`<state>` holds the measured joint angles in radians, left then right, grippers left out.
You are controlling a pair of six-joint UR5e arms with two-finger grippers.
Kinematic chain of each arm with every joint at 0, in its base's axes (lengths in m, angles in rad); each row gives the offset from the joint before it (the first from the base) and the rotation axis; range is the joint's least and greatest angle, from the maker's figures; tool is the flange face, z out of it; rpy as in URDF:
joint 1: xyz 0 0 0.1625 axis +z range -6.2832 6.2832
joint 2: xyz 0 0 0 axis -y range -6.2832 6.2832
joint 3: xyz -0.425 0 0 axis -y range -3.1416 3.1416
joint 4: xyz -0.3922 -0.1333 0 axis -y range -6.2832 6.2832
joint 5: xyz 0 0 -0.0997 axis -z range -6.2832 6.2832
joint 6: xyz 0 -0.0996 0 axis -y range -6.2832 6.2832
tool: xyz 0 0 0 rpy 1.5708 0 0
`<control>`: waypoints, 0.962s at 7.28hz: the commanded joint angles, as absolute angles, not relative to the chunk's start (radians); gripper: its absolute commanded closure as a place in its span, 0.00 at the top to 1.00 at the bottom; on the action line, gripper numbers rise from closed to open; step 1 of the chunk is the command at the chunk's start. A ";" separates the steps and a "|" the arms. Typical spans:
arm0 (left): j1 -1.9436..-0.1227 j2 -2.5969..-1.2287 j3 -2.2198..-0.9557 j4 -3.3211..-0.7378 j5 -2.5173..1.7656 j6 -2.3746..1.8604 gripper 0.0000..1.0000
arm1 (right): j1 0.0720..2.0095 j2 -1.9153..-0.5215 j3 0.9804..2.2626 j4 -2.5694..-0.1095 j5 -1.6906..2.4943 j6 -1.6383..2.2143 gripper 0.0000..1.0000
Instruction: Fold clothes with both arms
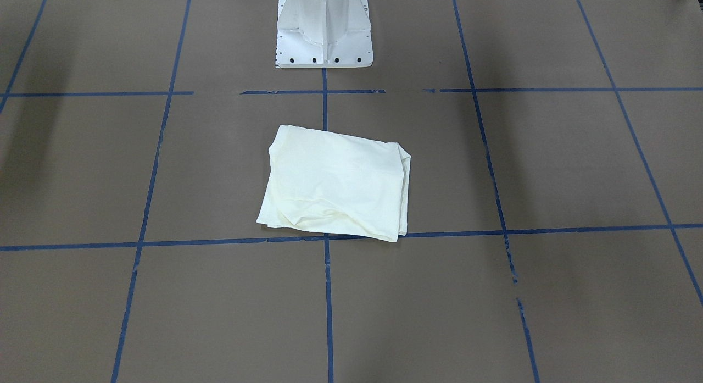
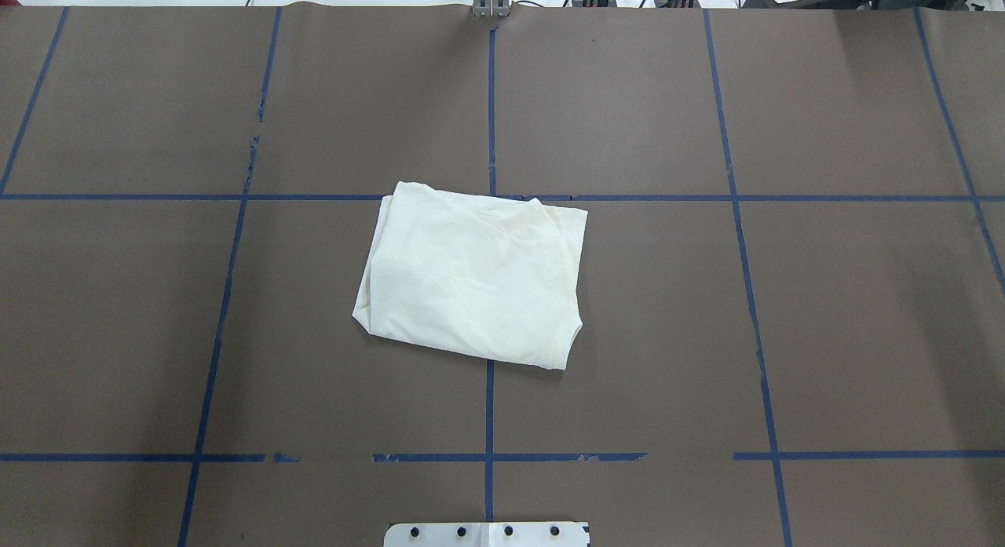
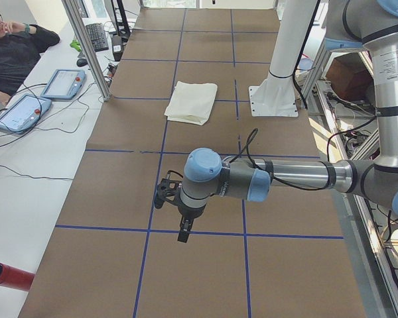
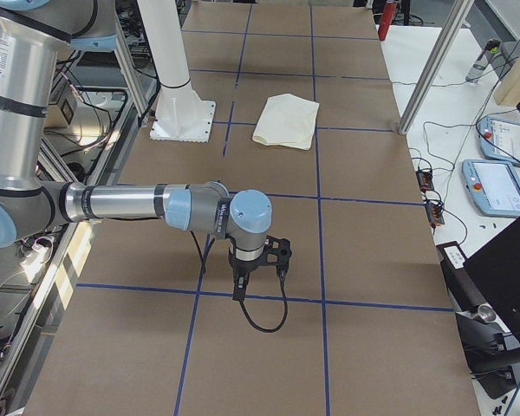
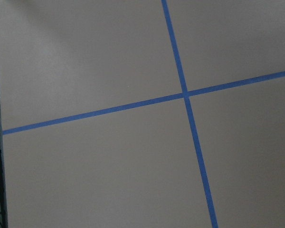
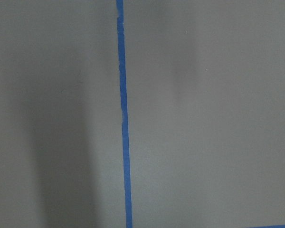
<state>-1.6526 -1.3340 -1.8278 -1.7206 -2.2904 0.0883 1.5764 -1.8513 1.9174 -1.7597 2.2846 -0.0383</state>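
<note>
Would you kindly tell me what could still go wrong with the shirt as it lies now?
1. The T-shirt is folded askew: its layers do not line up along the edges, so the bundle may slump open if it is moved.
2. The right claw hangs well away from it; if that claw comes in over the cloth, the cable loop dangling below it might drag across and undo the fold.
</note>
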 commanded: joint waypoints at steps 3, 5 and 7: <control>-1.654 -1.321 -1.812 -1.700 -2.352 0.078 1.00 | 1.575 -1.829 1.934 -1.759 2.306 -0.035 1.00; -1.640 -1.324 -1.822 -1.700 -2.352 0.081 1.00 | 1.575 -1.829 1.931 -1.759 2.306 -0.038 1.00; -1.640 -1.325 -1.818 -1.703 -2.342 0.086 1.00 | 1.575 -1.830 1.931 -1.759 2.304 -0.040 1.00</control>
